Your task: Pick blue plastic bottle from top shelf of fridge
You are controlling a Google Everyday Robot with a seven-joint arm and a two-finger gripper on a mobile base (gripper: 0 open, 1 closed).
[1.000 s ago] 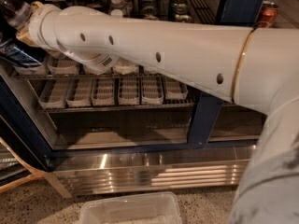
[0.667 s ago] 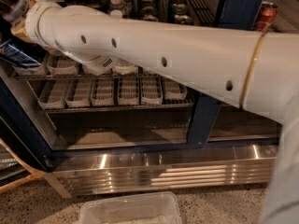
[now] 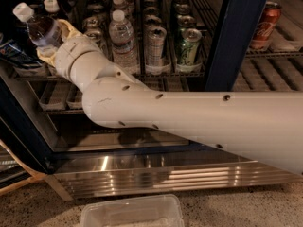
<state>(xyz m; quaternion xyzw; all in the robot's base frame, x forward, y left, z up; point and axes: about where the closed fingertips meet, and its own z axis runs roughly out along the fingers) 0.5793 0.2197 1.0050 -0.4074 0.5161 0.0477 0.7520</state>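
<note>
I have the gripper (image 3: 53, 41) up at the far left of the fridge (image 3: 236, 37), at the end of the white arm (image 3: 189, 117) that sweeps in from the right. Its tan fingers (image 3: 70, 30) sit on either side of the blue plastic bottle (image 3: 40, 30) and are clamped on it, one above the body and one below.

The bottle lies tilted in the claw. Its white cap (image 3: 22, 11) points up and to the left, away from the wrist, and the dark brown liquid shows through the clear plastic. It is in the claw's grip at the left end of the top shelf (image 3: 180, 74), leaning out toward me rather than standing in a lane.

Just right of the claw stands a clear water bottle (image 3: 122, 37) with a white cap. Beyond it is a can with a checked pattern (image 3: 155, 44), then a green can (image 3: 188, 46). Far to the right, past the dark blue frame post, is a red-orange can (image 3: 265, 25). I cannot read a brand or any print on these, nor on the bottle I am holding.

Just below and left of the claw lies a blue packet (image 3: 14, 53). Below the claw is the lower rack with white trays (image 3: 57, 96). Well below that is the ribbed steel base panel (image 3: 165, 174), and a clear plastic bin (image 3: 130, 212) sits on the floor.
</note>
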